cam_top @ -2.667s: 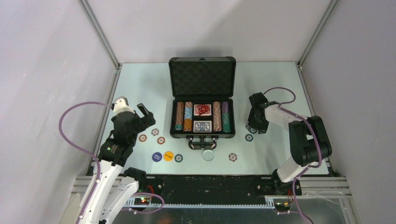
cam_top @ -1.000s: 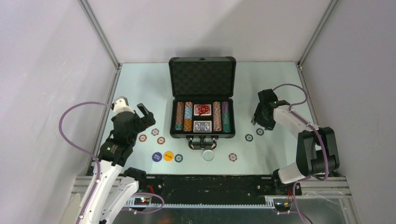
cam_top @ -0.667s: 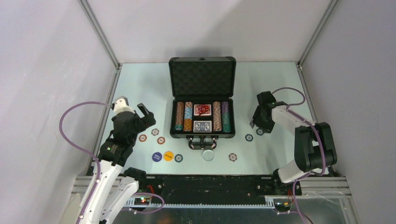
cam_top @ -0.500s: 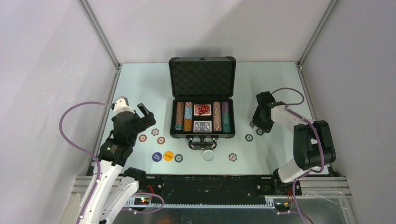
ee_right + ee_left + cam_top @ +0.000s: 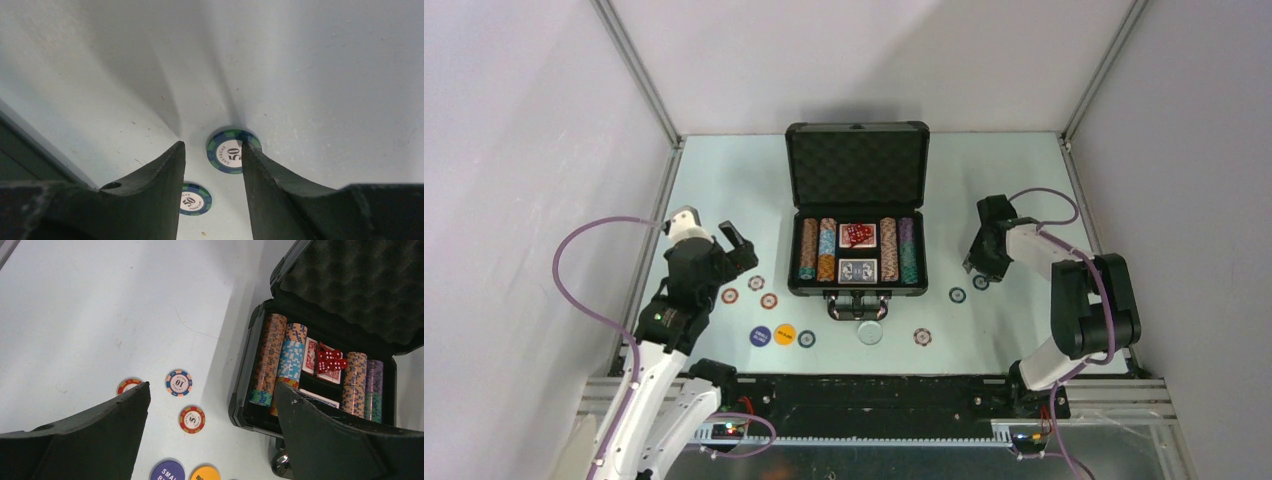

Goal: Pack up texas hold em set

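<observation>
The black case (image 5: pixel 856 165) lies open mid-table, foam lid up, with rows of striped chips (image 5: pixel 824 250), two card decks and red dice (image 5: pixel 857 235) inside. My right gripper (image 5: pixel 977 268) hangs just right of it, low over the table. In the right wrist view its open jaws (image 5: pixel 212 147) stand beside a blue-green 50 chip (image 5: pixel 227 152), whose right edge the right finger (image 5: pixel 280 200) covers. A second 50 chip (image 5: pixel 196 200) lies nearer. My left gripper (image 5: pixel 712 235) is wide open above loose chips (image 5: pixel 179 382) (image 5: pixel 192 419), holding nothing.
Purple (image 5: pixel 760 335) and yellow (image 5: pixel 784 334) buttons, a pale round button (image 5: pixel 870 332) and more chips (image 5: pixel 922 336) (image 5: pixel 806 338) lie along the near side. The case handle (image 5: pixel 856 305) juts forward. Frame posts and grey walls enclose the table.
My right gripper has shifted slightly sideways near the two blue-green chips right of the case, and its jaws have narrowed. The left arm has not moved.
</observation>
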{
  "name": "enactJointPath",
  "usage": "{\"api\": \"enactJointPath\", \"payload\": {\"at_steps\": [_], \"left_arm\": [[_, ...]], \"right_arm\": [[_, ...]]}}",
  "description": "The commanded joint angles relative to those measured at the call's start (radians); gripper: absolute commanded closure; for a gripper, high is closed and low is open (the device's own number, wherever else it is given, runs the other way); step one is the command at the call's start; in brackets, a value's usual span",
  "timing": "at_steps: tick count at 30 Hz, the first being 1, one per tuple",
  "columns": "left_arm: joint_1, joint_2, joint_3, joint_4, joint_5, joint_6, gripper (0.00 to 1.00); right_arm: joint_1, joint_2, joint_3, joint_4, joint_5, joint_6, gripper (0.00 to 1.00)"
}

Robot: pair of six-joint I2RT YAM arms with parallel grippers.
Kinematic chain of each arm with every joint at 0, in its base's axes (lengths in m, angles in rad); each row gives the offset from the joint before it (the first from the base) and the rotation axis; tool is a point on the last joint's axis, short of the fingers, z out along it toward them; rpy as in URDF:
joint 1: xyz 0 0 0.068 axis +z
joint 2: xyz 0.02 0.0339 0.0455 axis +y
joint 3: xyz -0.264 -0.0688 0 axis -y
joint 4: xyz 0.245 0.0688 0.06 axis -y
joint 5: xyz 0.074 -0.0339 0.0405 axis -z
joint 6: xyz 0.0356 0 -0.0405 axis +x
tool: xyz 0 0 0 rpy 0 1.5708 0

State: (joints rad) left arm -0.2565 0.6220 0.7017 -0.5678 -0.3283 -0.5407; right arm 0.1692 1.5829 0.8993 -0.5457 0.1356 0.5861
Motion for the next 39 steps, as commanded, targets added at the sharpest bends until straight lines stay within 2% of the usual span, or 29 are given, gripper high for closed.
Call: {"api": "enactJointPath", "payload": {"at_steps": [1,16,27,32,39], "left_arm": [[0.008,-0.001,0.042,0.014,0.013,0.019,0.02],[0.011,-0.004,0.041,0.014,0.013,0.021,0.02],[0.012,0.0,0.043,0.014,0.019,0.022,0.02],[0.013,0.002,0.044,0.013,0.024,0.021,0.02],[0.014,0.007,0.046,0.014,0.027,0.021,0.02]], "right_arm": [[0.009,0.036,0.001,0.024,-0.025,-0.011,0.51],[0.177,0.059,0.001,0.021,0.012,0.047,0.51],[0.085,-0.127,0.001,-0.004,0.047,0.041,0.5],[0.018,-0.097,0.001,-0.036,0.039,0.033,0.5],[0.007,-0.072,-0.031,-0.01,0.008,0.046,0.5]]}}
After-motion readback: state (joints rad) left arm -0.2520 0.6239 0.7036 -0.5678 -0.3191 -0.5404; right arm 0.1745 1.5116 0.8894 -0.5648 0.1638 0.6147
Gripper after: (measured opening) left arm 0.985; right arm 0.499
